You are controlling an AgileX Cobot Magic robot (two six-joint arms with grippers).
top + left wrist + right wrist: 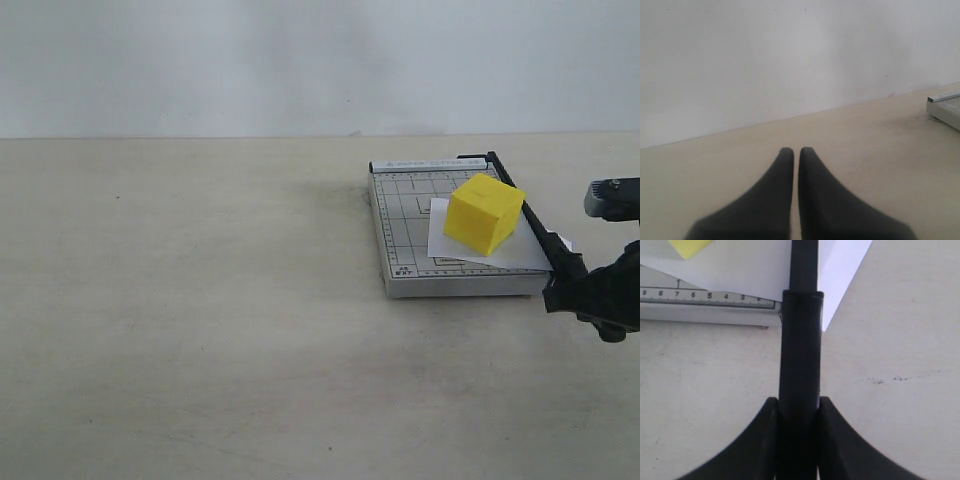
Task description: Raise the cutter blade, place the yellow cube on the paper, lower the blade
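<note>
Currently the right gripper [799, 407] is clamped on the thick black handle of the cutter blade [801, 340], one finger on each side of it, at the near right corner of the grey trimmer base [400, 235]. In the outside view the cutter blade [520, 205] runs low along the base's right edge, from its hinge at the far corner to the right gripper [565, 292]. Whether it is pressed fully down I cannot tell. The yellow cube [484, 213] sits on the paper [520, 255], turned a little against the grid and just beside the blade. The paper lies on the base and under the blade, with one white corner poking out past it over the table [200, 320]. The left gripper [796, 152] hangs well away above the table, its fingers pressed together on nothing. Only a corner of the base [946, 107] shows in its camera.
</note>
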